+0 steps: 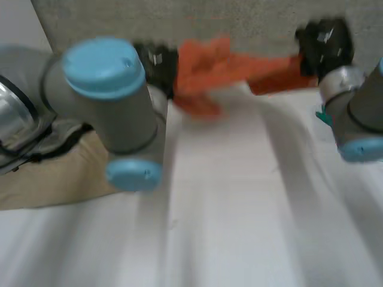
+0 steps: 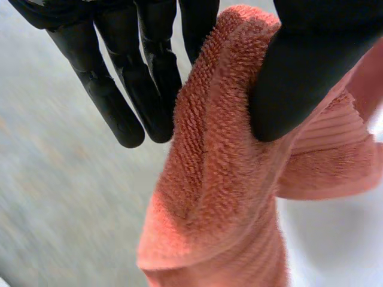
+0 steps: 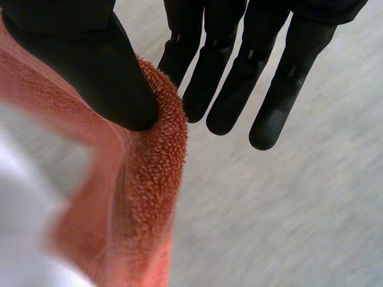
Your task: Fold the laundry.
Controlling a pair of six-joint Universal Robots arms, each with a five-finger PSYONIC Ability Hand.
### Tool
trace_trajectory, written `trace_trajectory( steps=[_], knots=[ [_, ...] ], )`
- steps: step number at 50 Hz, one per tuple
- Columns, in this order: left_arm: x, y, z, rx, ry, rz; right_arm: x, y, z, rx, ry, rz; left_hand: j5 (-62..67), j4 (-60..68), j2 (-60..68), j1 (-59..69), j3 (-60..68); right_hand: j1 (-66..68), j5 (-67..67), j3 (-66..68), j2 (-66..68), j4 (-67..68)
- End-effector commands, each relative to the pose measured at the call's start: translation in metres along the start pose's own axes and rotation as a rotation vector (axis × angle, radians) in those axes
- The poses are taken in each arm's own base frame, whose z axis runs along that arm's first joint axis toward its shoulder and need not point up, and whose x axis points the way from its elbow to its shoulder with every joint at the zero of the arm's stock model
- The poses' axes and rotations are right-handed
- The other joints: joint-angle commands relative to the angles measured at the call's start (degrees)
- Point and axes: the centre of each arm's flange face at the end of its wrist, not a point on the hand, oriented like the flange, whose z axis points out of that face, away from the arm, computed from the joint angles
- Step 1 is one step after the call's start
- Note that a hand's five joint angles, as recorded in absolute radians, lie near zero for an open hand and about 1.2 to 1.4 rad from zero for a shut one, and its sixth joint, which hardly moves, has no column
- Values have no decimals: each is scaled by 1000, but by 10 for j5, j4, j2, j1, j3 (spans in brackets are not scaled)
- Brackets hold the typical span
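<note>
Head view, towel (image 1: pixel 221 69) stretched taut above table's (image 1: pixel 227 197) far edge, left hand (image 1: pixel 157 63) pinching one end under thumb, right hand (image 1: pixel 323 45) pinching the other, bare tabletop nearer, wall (image 1: pixel 251 21) beyond, towel's hanging part blurred, tan cloth (image 1: pixel 54 176) off table's left edge.

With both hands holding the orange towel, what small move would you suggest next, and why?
Probably draw both hands back and lower the orange towel flat onto the white table. The left hand and right hand each pinch one end between thumb and fingers, and the towel hangs stretched between them at the table's far edge, not yet laid out for folding.
</note>
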Motion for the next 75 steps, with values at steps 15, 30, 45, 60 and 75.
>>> trace_trajectory(
  steps=[15,30,45,60,75],
  knots=[
    [-16,79,-44,-419,217,14,-45,86,-73,-354,-233,-97,-470,-459,-459,-460,-461,154,129,118,122,115],
    [-59,122,-16,-431,318,-97,-30,39,-67,-270,-210,5,-369,-358,-357,-358,-359,154,129,118,122,115],
    [-40,158,15,-441,338,-94,-11,-91,-66,-19,-253,156,-325,-314,-314,-315,-316,154,129,118,122,115],
    [-15,158,14,-503,400,-74,-5,-147,-67,83,-224,163,125,136,137,136,135,154,129,118,122,115],
    [-91,60,6,-324,166,-9,45,-99,-51,-93,-106,-27,230,241,241,240,239,154,129,118,122,115]
  ],
)
